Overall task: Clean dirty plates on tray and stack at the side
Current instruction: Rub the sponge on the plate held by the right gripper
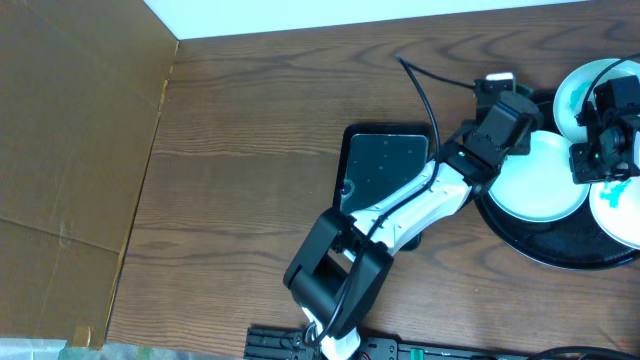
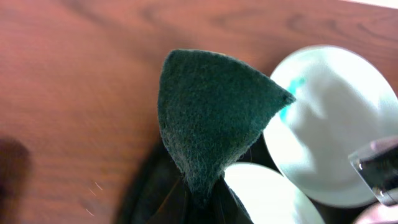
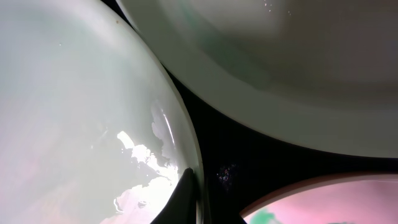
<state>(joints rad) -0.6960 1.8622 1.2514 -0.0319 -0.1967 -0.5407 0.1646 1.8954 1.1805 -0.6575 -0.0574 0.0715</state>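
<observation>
Three dirty plates lie close together on the round black tray at the right edge of the frame, one bearing a teal smear. The left arm stretches from the lower centre diagonally up and right over a small rectangular tray on the table, and its left claw at the round tray's upper-left rim pinches a green sponge. The right claw hangs low over the plates at upper right with one dark fingertip at a plate's rim; I cannot tell whether it is spread or pressed together.
</observation>
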